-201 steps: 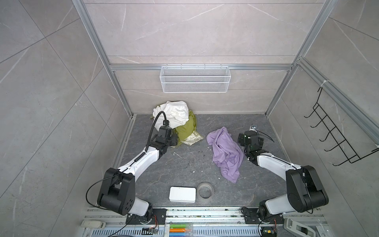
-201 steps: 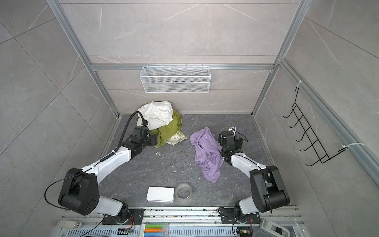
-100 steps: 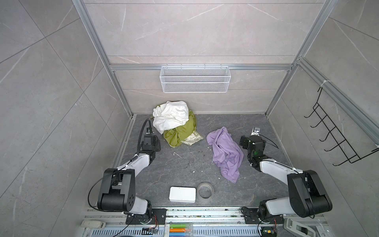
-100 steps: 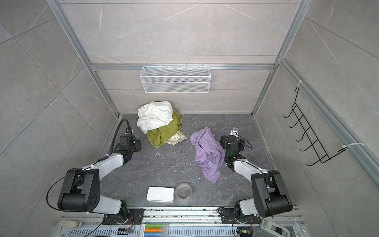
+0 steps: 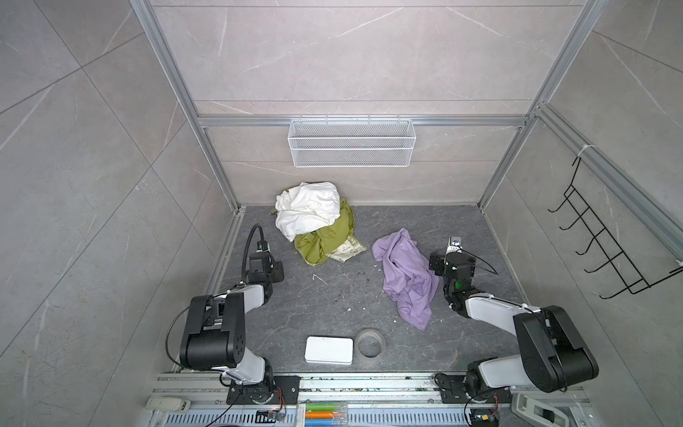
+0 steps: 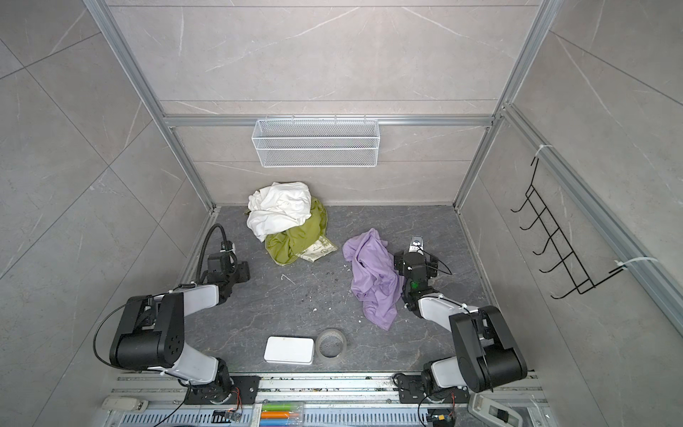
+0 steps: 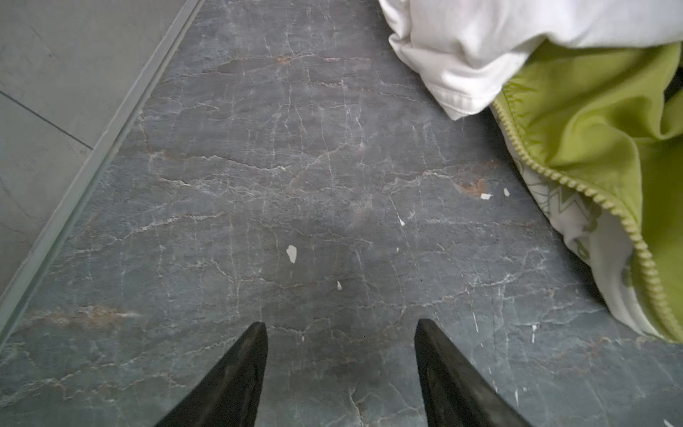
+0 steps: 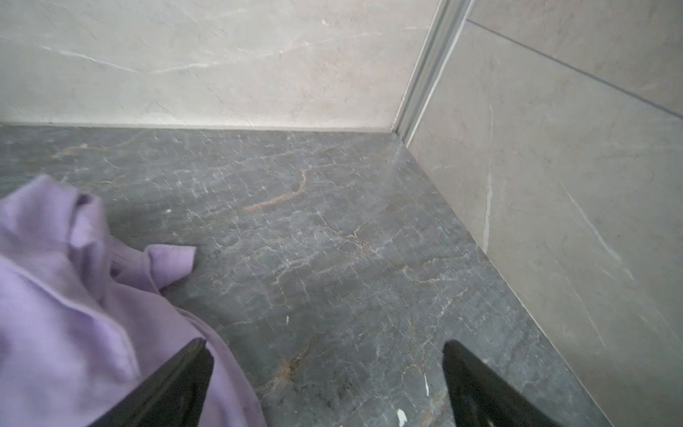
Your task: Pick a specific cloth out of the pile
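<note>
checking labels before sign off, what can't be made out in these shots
Cream printed cloth: both top views, mostly buried under the olive-green cloth; print too small to read.
Lavender cloth: right wrist view, cut off by the frame edge.
Right gripper: right wrist view, finger overlaps the lavender cloth; contact cannot be told.
Under the white cloth: hidden in every view.

White box (image 5: 329, 350) beside tape roll (image 5: 370, 344); wire basket (image 5: 351, 148) on wall.
</note>
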Controlling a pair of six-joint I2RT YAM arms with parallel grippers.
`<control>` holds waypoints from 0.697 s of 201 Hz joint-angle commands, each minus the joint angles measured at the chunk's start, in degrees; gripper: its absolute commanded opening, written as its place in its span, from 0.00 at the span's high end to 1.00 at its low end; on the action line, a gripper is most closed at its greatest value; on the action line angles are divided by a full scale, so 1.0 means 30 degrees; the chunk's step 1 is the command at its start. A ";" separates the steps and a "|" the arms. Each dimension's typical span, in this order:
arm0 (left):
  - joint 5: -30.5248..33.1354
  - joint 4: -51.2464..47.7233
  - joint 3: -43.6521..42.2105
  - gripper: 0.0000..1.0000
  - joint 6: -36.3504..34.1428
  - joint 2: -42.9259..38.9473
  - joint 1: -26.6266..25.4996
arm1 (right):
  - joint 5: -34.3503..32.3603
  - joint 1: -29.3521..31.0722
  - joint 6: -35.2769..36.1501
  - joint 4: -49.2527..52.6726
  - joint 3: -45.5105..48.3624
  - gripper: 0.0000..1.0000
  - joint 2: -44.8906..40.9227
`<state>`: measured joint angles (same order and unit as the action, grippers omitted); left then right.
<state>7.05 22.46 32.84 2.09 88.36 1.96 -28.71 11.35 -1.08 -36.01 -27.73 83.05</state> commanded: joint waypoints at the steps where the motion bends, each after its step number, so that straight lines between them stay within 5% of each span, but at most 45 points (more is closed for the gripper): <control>1: -0.0377 0.2880 -0.0801 0.33 -0.0325 -0.0918 0.0195 | 0.0513 -0.0215 -0.0315 -0.2886 0.1091 0.02 0.0874; 52: 0.0227 0.9491 -0.4136 0.26 -0.0231 -0.0497 0.0098 | 0.1740 -0.0776 -0.0695 -0.5775 0.3205 0.01 0.0151; 78: 0.0200 0.8771 -0.3992 0.15 -0.0245 -0.0687 0.0104 | 0.2644 -0.0854 -0.0606 -0.6793 0.3851 0.01 0.0599; 88: 0.0155 0.8498 -0.3957 0.14 -0.0219 -0.0774 0.0086 | 0.2550 -0.0749 0.0372 -1.0040 0.3899 0.00 0.2324; 101: 0.0201 0.8588 -0.3963 0.13 -0.0220 -0.0752 0.0107 | 0.3078 -0.0948 -0.0632 -0.5774 0.3237 0.01 0.0891; 114: 0.0222 0.8697 -0.3995 0.11 -0.0249 -0.0716 0.0107 | 0.2982 -0.1054 -0.0175 -0.8244 0.3405 0.00 0.1874; 127: 0.0185 0.8558 -0.3948 0.10 -0.0255 -0.0770 0.0107 | 0.3118 -0.1101 -0.0573 -0.6225 0.3216 0.01 0.1127; 140: 0.0203 0.8618 -0.3974 0.00 -0.0247 -0.0741 0.0086 | 0.3062 -0.1089 -0.0435 -0.7417 0.3321 0.00 0.1596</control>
<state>7.31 44.56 20.34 1.85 86.30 2.24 -20.71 8.27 -1.91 -56.05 -17.17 87.22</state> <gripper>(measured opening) 0.967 0.995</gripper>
